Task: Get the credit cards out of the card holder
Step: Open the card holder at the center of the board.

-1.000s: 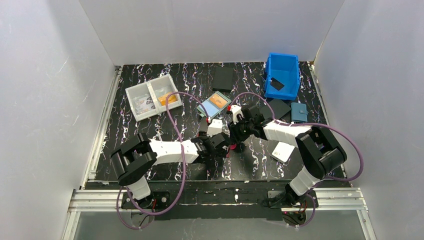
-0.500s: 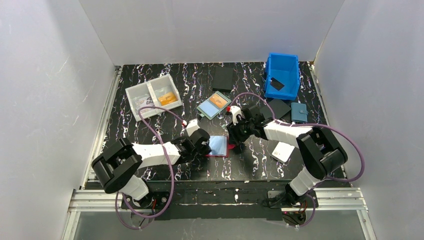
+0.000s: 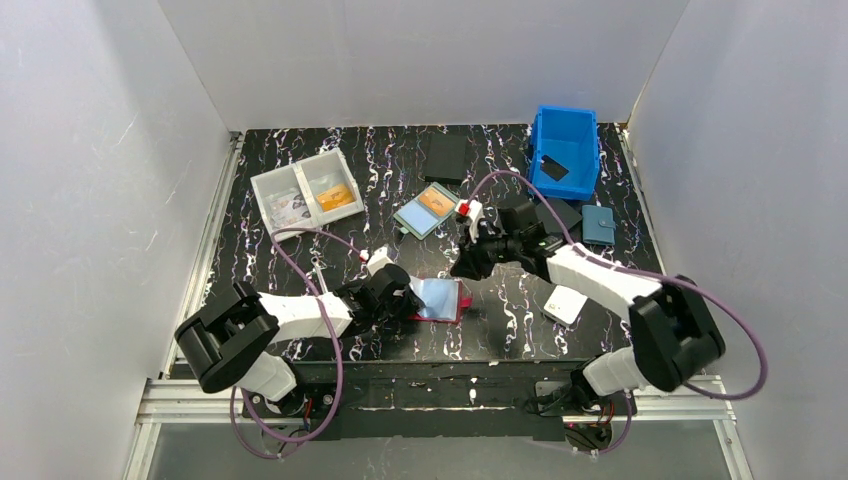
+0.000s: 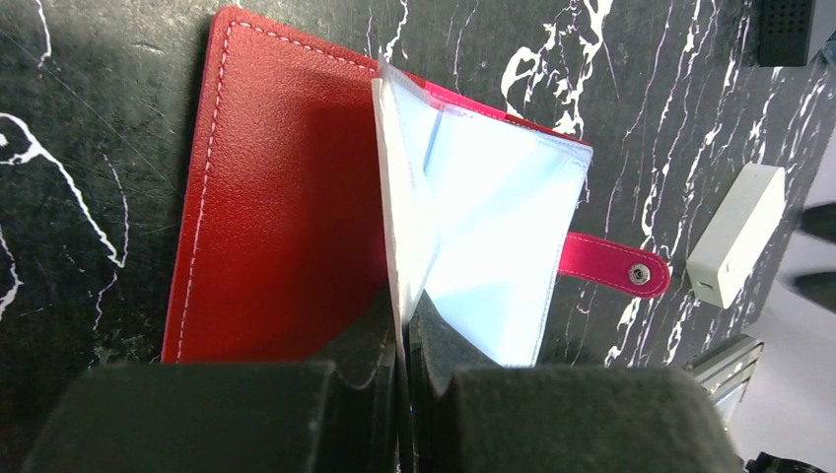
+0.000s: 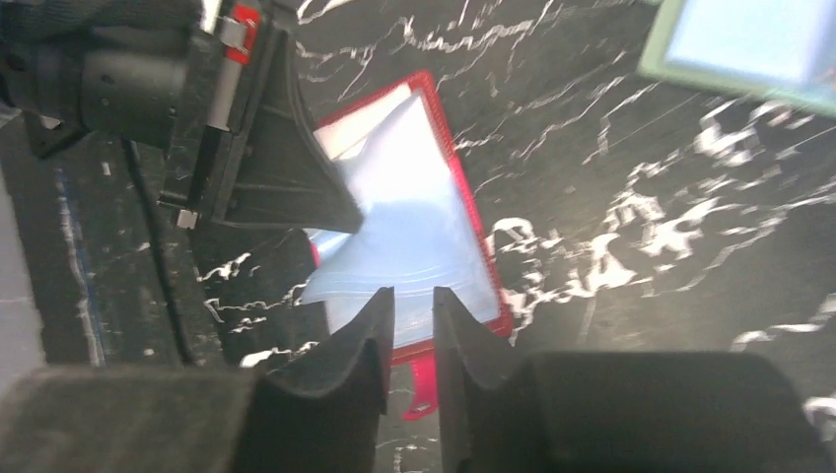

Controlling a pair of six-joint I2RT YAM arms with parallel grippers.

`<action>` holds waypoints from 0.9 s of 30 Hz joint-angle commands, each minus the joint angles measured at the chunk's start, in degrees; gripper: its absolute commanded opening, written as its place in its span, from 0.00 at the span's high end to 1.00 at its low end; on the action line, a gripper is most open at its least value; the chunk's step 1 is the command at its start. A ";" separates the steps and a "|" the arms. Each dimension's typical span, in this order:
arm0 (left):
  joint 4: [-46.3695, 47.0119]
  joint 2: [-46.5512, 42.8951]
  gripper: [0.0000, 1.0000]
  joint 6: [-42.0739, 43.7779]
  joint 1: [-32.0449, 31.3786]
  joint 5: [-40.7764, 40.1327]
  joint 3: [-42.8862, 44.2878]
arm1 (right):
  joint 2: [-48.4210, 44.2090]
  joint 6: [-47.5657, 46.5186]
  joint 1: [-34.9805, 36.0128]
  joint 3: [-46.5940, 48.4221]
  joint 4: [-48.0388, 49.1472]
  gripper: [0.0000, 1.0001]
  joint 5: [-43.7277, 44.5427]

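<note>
- Card holder (image 3: 440, 299): dark-red bifold, lying spread open w/ light-blue side up, close to near edge of table (image 3: 300, 250), abt midway betw. left & right edges. Snap tab (image 4: 613, 268) points toward right edge.
- Credit cards (image 4: 503, 246): none made out in the light-blue plastic sleeves inside the holder. None seen lying loose on the table, so removal judged not yet done.
- Left gripper (image 4: 404, 330): jaws pinched tight on a thin light-blue leaf (image 4: 394, 197) standing up beside the fold, gripped at its near end. Reads as a pocket sleeve.
- Right gripper (image 5: 414, 301): jaws narrow, slim gap, nothing betw. them. Hovers off the holder's far-right corner, tab side, not touching it.
- Key relation: holder's long axis runs left–right and the fold runs near–far. Left arm is the nearer one, already in contact on the fold. Right arm is just beside the tab half.
- Judgement: next move likely needs a card drawn clear along the fold line, toward near edge or upward, w/ the right gripper free to pin the tab half. Risk: the whole holder lifts w/ the leaf.
</note>
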 commanded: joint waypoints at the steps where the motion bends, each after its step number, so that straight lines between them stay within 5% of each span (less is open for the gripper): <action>1: -1.51 0.18 1.00 -2.19 -0.06 2.39 -3.04 | 7.82 3.98 0.50 2.05 -1.99 0.81 -3.40; 7: 1.22 1.18 1.00 -4.16 0.27 2.77 -5.04 | 11.51 0.95 2.63 2.72 -4.91 0.91 5.01; 24: 5.35 1.73 1.00 -2.41 0.73 6.73 -5.73 | 16.76 2.51 6.35 4.41 -4.77 0.92 6.82; 27: 7.50 2.29 0.90 -1.19 0.68 8.74 -5.95 | 17.03 3.33 6.59 4.45 -4.23 0.92 5.81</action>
